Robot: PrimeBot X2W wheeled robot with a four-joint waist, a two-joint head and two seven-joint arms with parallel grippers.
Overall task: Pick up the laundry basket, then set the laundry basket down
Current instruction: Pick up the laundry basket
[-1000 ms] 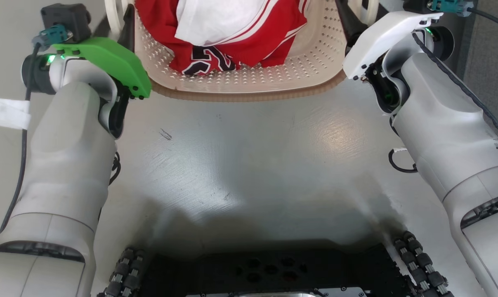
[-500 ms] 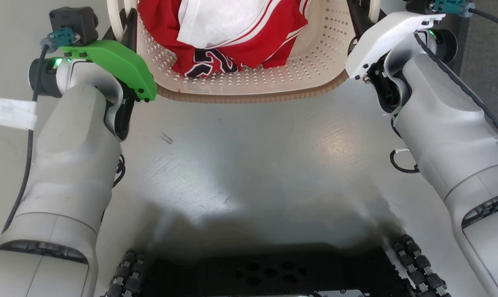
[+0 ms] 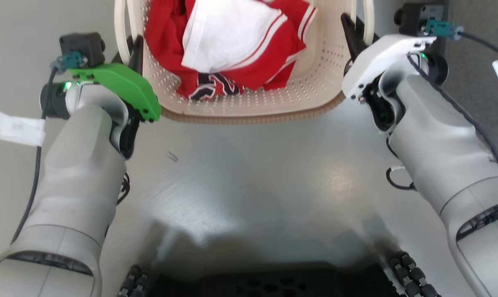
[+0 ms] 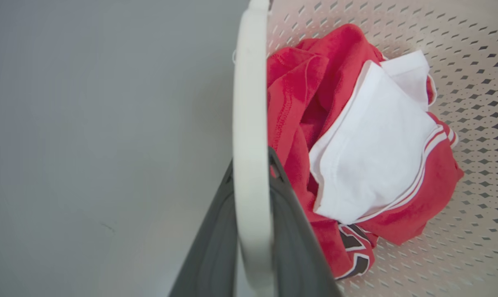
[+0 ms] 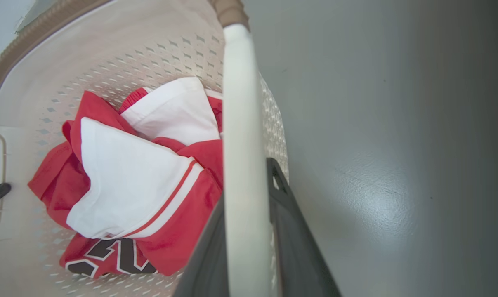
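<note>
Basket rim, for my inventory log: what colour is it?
Brown, ribbed rim; head view shows it best.

Red jersey (image 3: 286,49) w/ black lettering lay crumpled at top centre of the head view, white cloth (image 3: 228,39) folded over it. Glossy grey floor (image 3: 253,173) took up the middle, w/ a small scuff mark (image 3: 172,156) left of centre & a glare patch (image 3: 341,179) right of centre. White tape strip (image 3: 11,128) at left edge; darker fabric (image 3: 488,16) in upper right corner.
</note>
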